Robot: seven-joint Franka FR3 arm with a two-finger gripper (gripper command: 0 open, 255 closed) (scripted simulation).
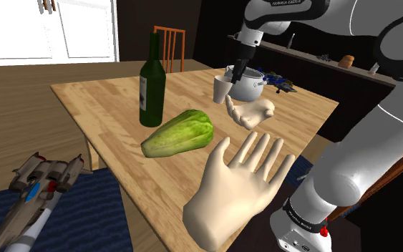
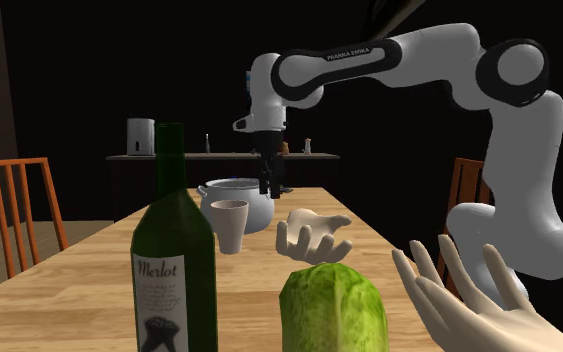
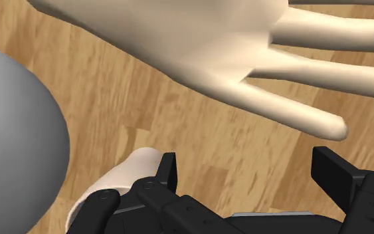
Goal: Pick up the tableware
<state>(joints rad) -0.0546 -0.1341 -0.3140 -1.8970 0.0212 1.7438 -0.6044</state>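
**Open gripper hanging by the upright cup**

The pale cup (image 1: 222, 89) stands upright on the wooden table (image 1: 107, 107), mouth up and long axis vertical. It is just beside the grey pot (image 1: 250, 87), towards the table's far end in the shoulder view. The arm reaches across with the gripper (image 1: 238, 75) pointing straight down by cup and pot. Its fingers (image 3: 167, 171) stand wide apart, gripping nothing, with the cup outside one finger.

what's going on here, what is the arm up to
A white Franka arm hangs its gripper low over a wooden table, close by a pale cup and a grey pot. The gripper is open and holds nothing. A hand model lies beside them, with a green bottle and a cabbage further along.
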